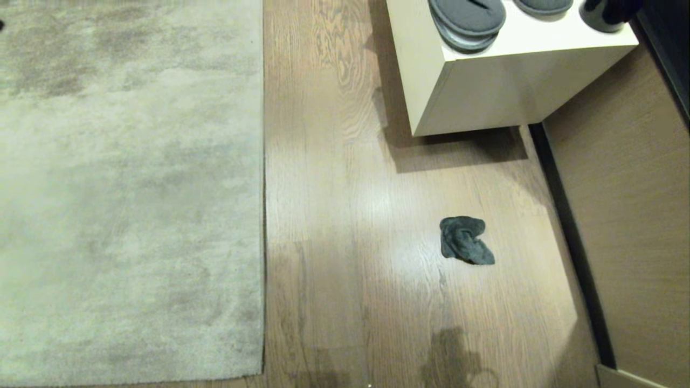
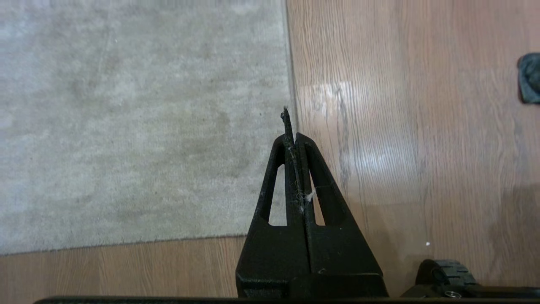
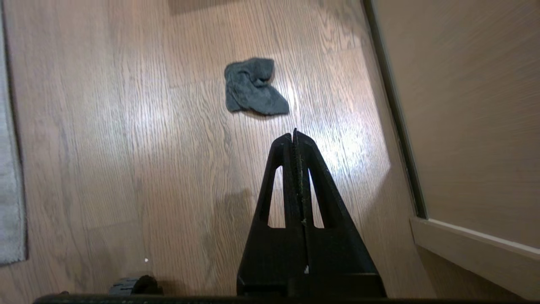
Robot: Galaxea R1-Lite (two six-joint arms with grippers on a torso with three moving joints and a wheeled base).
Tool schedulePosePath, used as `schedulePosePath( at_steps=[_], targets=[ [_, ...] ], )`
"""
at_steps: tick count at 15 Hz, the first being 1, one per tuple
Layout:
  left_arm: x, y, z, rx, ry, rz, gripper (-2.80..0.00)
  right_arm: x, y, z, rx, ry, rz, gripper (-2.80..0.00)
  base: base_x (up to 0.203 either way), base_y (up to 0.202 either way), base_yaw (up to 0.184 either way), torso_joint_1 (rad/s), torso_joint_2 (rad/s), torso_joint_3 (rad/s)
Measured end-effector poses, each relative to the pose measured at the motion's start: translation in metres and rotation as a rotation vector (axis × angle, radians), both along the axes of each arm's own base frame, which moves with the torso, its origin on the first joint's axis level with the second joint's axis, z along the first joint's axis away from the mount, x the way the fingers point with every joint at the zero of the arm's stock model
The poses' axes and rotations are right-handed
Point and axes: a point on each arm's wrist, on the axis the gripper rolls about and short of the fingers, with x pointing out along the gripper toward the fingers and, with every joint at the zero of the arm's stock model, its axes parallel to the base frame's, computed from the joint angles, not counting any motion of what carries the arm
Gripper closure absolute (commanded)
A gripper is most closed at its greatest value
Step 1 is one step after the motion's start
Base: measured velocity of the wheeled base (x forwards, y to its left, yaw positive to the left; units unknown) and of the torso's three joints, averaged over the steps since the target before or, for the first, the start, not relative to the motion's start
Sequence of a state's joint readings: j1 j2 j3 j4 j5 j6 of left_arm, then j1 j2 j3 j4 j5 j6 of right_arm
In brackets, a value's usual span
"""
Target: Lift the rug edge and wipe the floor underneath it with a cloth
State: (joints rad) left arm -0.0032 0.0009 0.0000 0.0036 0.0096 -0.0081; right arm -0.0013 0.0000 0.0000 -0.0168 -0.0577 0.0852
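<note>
Initially, rug edge flat on floor, running straight away from the robot, near corner low in the head view. Cloth crumpled on bare planks, well apart from the edge toward the right, between rug and wall panel, short of cabinet bearing slippers. Nothing lifted, nothing wiped: opening step judged, with approach not yet begun.

Left gripper hanging above the rug border near the corner, jaws pressed together, empty save for lint strands between them. Right gripper hanging above open floor just short of the cloth, jaws likewise pressed together, empty. Neither arm visible from the head.

Next move judged to call for: spreading of both pairs of jaws; descent of the right onto the cloth for a pinch of its raised fold; descent of the left to the border, one finger slid beneath the pile. Low, flush edge likely awkward to catch; corner probably the easier purchase.
</note>
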Motion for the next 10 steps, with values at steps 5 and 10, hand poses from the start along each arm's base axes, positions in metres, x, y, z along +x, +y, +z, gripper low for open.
schedulePosePath(
  at_steps=[5,10],
  targets=[
    [0.0000,0.0000,0.0000,0.000,0.000,0.000,0.00,0.0000,0.0000,0.0000,0.000,0.000,0.000,0.00,0.000,0.000,0.000,0.001,0.00,0.203],
    [0.0000,0.0000,0.0000,0.001,0.000,0.000,0.00,0.0000,0.0000,0.0000,0.000,0.000,0.000,0.00,0.000,0.000,0.000,0.003,0.00,0.201]
  ],
)
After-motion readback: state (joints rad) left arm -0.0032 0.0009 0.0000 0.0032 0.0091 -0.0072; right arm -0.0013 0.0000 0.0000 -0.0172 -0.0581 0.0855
